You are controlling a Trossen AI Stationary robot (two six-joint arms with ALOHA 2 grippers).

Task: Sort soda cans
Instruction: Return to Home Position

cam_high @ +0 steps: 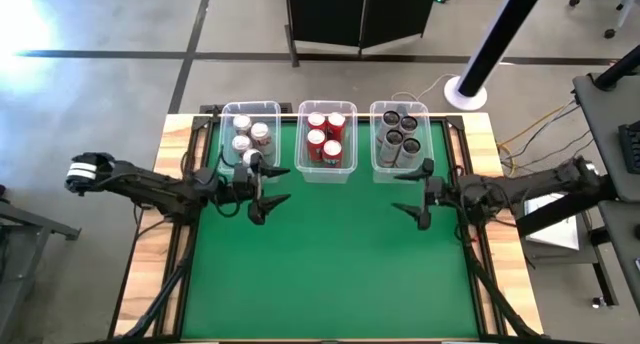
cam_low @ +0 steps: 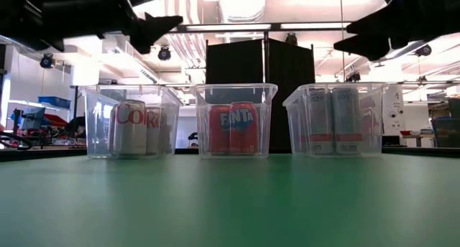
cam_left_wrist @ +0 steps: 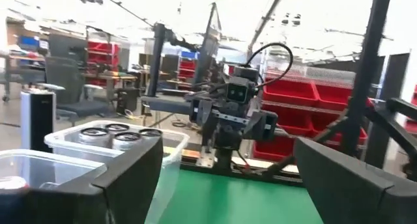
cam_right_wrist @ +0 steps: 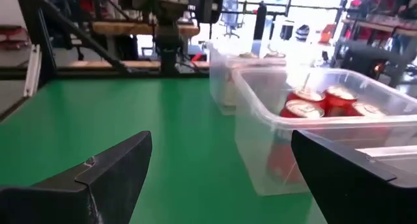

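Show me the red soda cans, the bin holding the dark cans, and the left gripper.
red soda cans (cam_high: 316, 137), high view, one can's silver top
bin with dark cans (cam_high: 400, 171), high view, its near rim
left gripper (cam_high: 283, 184), high view, midway between its open fingertips

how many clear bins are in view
3, side by side in a row: left bin with silver cans, middle bin with red cans, right bin with dark cans.

Grey concrete floor (cam_high: 90, 104) surrounds the wood-edged green table (cam_high: 330, 264). A black cabinet (cam_high: 360, 14) stands behind it, near a white pole base (cam_high: 466, 92). Ceiling strip lights (cam_low: 309, 26) glow overhead, and red storage bins (cam_left_wrist: 306, 97) fill distant shelves.
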